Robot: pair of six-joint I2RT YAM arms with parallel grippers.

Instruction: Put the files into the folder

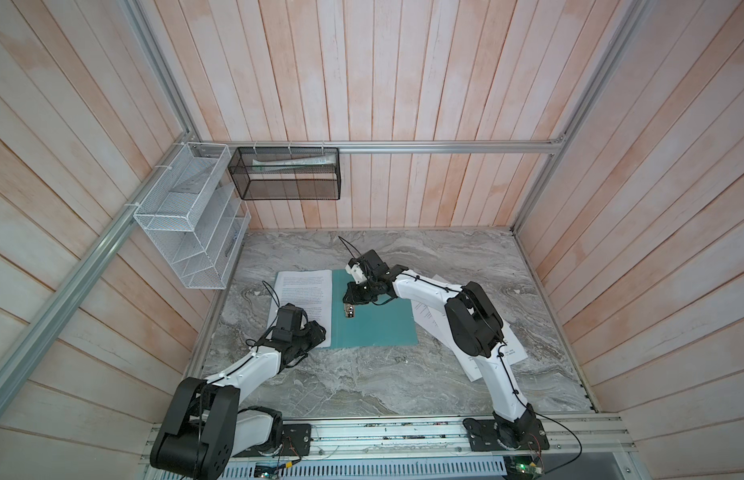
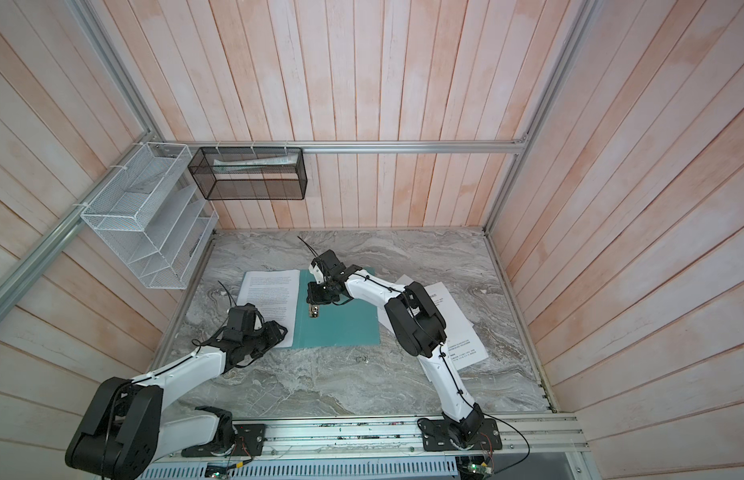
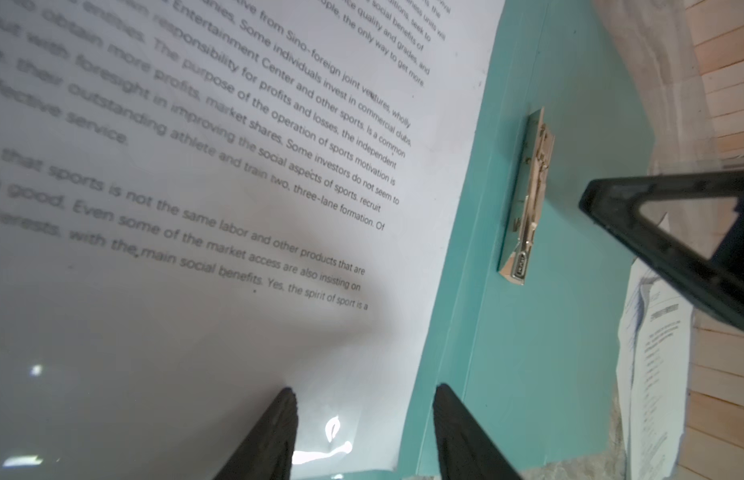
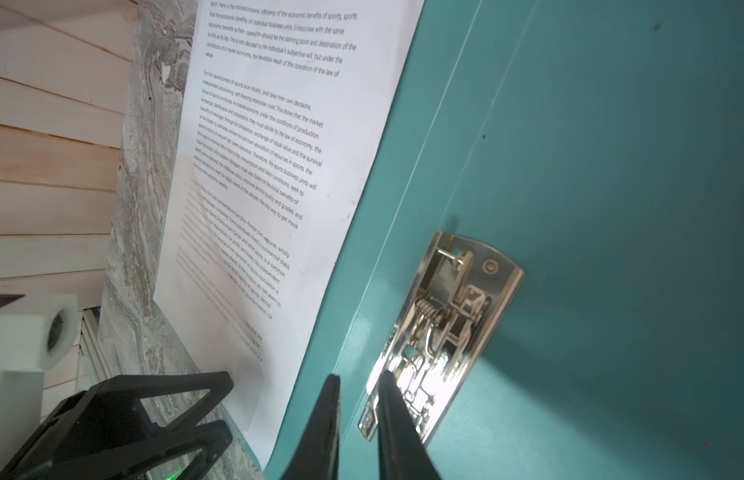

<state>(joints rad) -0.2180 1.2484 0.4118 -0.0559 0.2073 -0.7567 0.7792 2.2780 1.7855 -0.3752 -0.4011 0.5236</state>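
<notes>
Step, likely: opening folder (image 1: 374, 324) clip (image 4: 445, 324); right pincer (image 4: 358, 376) narrow at clip's end, grip uncertain; left pincer (image 3: 364, 390) half-wide over sheet (image 3: 237, 208) edge; next: raise clip, slide sheet under.

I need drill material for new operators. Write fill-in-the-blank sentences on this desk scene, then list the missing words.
1. The right gripper has its tips beside the metal ____.
2. That part is fixed inside the teal ____.
3. Loose sheets lie under the ____ arm.
4. The mesh basket on the back wall is ____.
Missing words: clip; folder; right; black.
</notes>
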